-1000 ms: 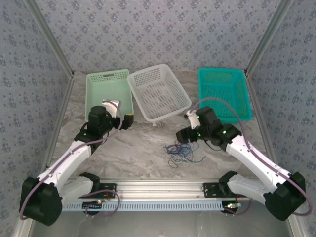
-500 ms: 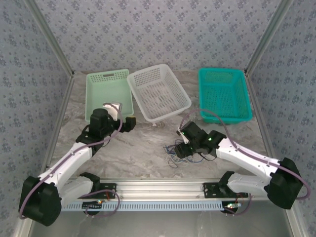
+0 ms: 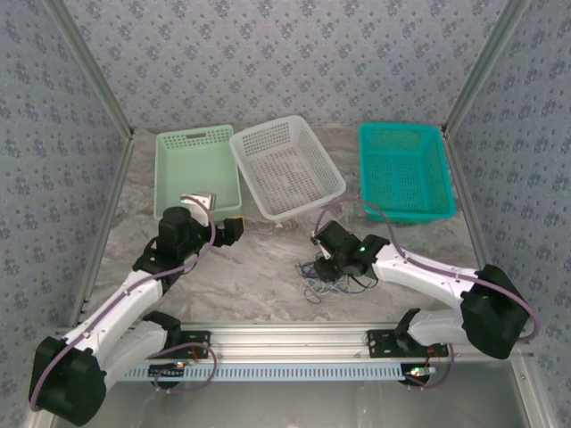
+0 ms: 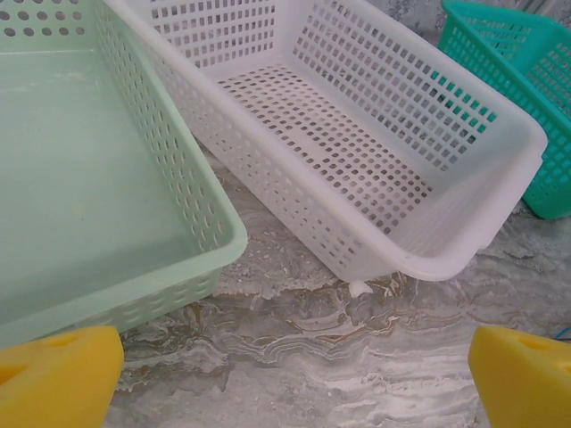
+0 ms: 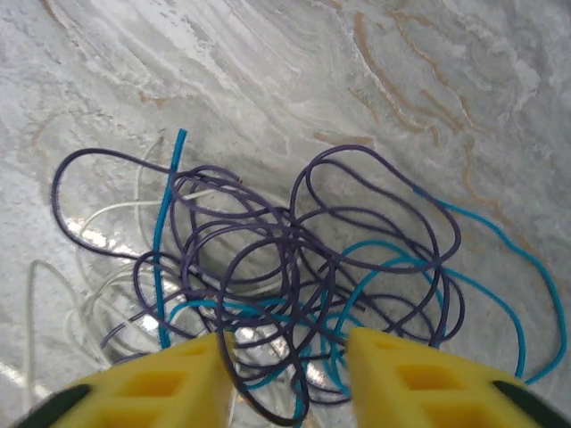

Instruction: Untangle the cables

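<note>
- Top external: cables (image 3: 328, 276) lie in 1 loose tangle on the table (image 3: 259, 259), in front of the white basket (image 3: 268, 129) and well apart from the green basket (image 3: 192, 143) and the teal basket (image 3: 401, 129).
- The right gripper (image 3: 323, 265) is down over the tangle's back-middle part. The left gripper (image 3: 234, 223) hovers near the green basket's front corner, well apart from the cables.
- Left wrist: the left gripper (image 4: 290, 374) has its fingers (image 4: 62, 366) spread wide with nothing between them. The green and white baskets lie ahead.
- Right wrist: the right gripper (image 5: 290, 374) has its fingers (image 5: 410, 366) partly apart, over the tangle. A dark strand (image 5: 384, 160) loop and a blue strand (image 5: 165, 241) cross the gap. No clamp on either is evident.
- White strand (image 5: 89, 223) sits on the left, mostly outside the knot.
- Judgement: step in hand is pinching 1 strand. Best to catch a single outer loop only; 2 strands in the gap risks dragging the whole knot. Left gripper should then come in to pin the rest.
</note>
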